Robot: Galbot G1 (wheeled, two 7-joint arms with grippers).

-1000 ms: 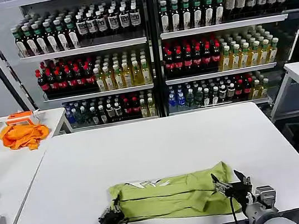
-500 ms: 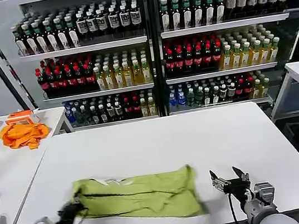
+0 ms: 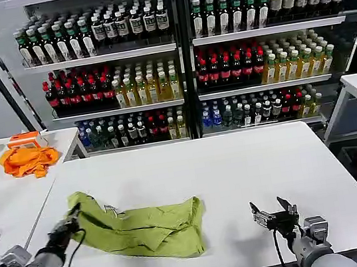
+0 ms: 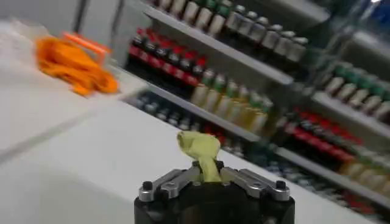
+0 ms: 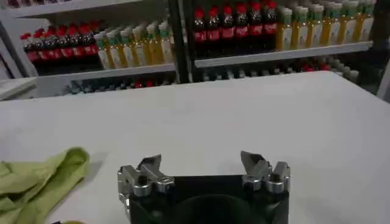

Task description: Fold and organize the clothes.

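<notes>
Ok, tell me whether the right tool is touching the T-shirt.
Apart. In the head view, bare table separates the open right tool from the T-shirt; the left tool grips its corner.

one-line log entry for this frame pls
left gripper: shut on T-shirt, at the white table's left edge | right gripper: open, holding nothing, right of shirt | shirt: folded into a strip | orange cloth: side table

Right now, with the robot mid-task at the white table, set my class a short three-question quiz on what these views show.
1. True or false: the right gripper is clamped on the T-shirt.
2. Which gripper holds fabric? A) left B) right C) both
3. Fill in: the orange cloth lies on the ____ table, not the one with the T-shirt.

Key: 1 false, it is open and apart from the shirt. 2 A, the left gripper pinches a corner. 3 side.
</notes>
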